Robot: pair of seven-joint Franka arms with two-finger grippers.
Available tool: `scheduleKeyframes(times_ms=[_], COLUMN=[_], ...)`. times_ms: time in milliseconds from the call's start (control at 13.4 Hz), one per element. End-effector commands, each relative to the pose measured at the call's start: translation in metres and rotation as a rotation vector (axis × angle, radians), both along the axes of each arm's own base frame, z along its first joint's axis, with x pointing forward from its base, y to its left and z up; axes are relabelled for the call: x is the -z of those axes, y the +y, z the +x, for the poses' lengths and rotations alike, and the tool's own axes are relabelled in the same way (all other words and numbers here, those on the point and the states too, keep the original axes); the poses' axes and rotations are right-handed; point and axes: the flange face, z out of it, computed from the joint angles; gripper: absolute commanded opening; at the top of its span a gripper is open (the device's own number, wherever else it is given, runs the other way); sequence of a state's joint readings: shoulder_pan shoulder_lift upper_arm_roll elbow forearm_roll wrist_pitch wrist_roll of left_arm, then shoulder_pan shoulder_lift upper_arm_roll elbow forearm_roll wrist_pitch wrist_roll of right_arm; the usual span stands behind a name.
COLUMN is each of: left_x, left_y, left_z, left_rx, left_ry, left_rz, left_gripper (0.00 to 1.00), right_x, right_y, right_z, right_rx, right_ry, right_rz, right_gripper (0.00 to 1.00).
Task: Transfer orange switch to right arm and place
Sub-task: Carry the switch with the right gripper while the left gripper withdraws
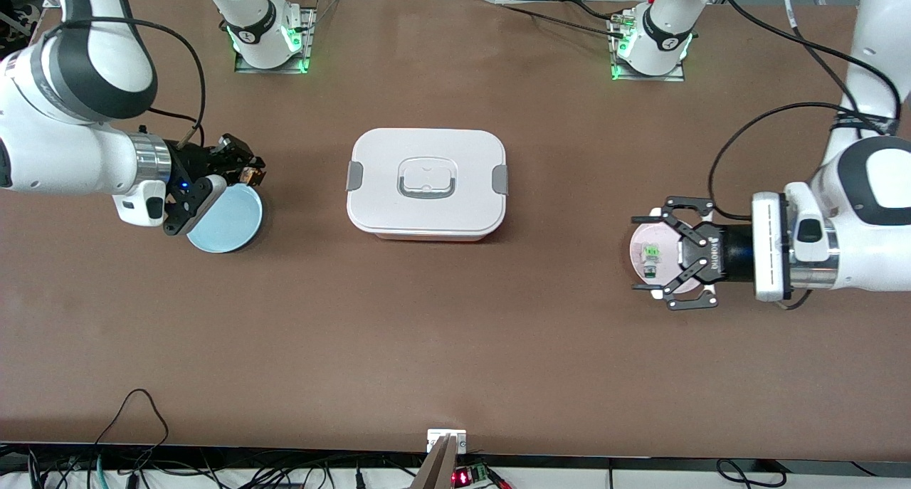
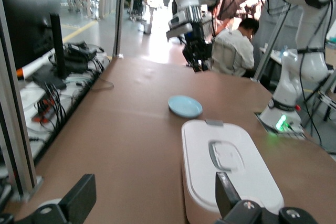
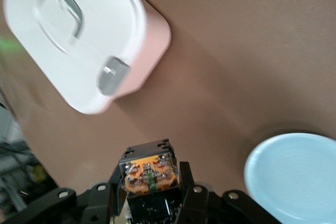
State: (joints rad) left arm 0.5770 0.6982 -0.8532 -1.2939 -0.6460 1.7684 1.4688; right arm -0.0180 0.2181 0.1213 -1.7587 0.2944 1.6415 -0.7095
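writing: "ROBOTIQ" on left gripper (image 1: 658, 263)
right gripper (image 1: 245, 172): clamped on orange switch (image 3: 149, 174), above blue plate (image 1: 229, 222) rim
left gripper: spread wide over pink plate (image 1: 640, 243) holding white-and-green component (image 1: 650, 254)

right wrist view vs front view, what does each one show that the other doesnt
Only the right wrist view shows the orange switch's orange face with its contacts, clamped in the right gripper.

Only the front view shows the left gripper open over the pink plate, which holds a white-and-green component.

Both show the white lidded box and the blue plate under the right gripper.
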Motion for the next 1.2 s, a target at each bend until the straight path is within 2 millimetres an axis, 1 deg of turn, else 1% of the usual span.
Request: scheduleKeyframes(times_ms=[0, 75, 225, 300, 374, 449, 599, 674, 749, 824, 974, 1123], left_x=[-0.024, -0.031, -0.059, -0.069, -0.075, -0.082, -0.104, -0.108, -0.109, -0.110, -0.113, -0.114], left_y=[0.029, 0.035, 0.038, 0.039, 0.044, 0.053, 0.060, 0.066, 0.072, 0.074, 0.075, 0.084], left_z=[-0.020, -0.029, -0.054, -0.064, -0.070, -0.076, -0.090, -0.093, -0.094, -0.097, -0.098, -0.097], left_rx=[-0.006, -0.025, -0.104, -0.168, -0.218, -0.263, -0.364, -0.418, -0.452, -0.472, -0.496, -0.520], left_ry=[0.087, 0.138, 0.274, 0.338, 0.387, 0.419, 0.416, 0.420, 0.421, 0.434, 0.390, 0.397], left_rz=[0.206, 0.315, 0.555, 0.665, 0.744, 0.798, 0.943, 1.017, 1.067, 1.113, 1.220, 1.227], left_gripper=[1.00, 1.00, 1.00, 1.00, 1.00, 1.00, 1.00, 1.00, 1.00, 1.00, 1.00, 1.00], right_x=[0.032, 0.046, 0.085, 0.100, 0.113, 0.125, 0.149, 0.161, 0.170, 0.182, 0.206, 0.226], right_y=[-0.032, -0.049, -0.087, -0.100, -0.113, -0.118, -0.122, -0.123, -0.124, -0.125, -0.128, -0.130], right_z=[-0.012, -0.019, -0.033, -0.039, -0.046, -0.051, -0.061, -0.066, -0.068, -0.072, -0.076, -0.079], right_rx=[-0.195, -0.277, -0.417, -0.473, -0.491, -0.509, -0.541, -0.548, -0.548, -0.555, -0.564, -0.561], right_ry=[-0.096, -0.155, -0.259, -0.298, -0.321, -0.344, -0.401, -0.422, -0.434, -0.452, -0.483, -0.502], right_rz=[-0.021, -0.015, 0.002, 0.005, -0.003, -0.012, -0.042, -0.058, -0.073, -0.088, -0.120, -0.147], right_gripper=[0.00, 0.00, 0.00, 0.00, 0.00, 0.00, 0.00, 0.00, 0.00, 0.00, 0.00, 0.00])
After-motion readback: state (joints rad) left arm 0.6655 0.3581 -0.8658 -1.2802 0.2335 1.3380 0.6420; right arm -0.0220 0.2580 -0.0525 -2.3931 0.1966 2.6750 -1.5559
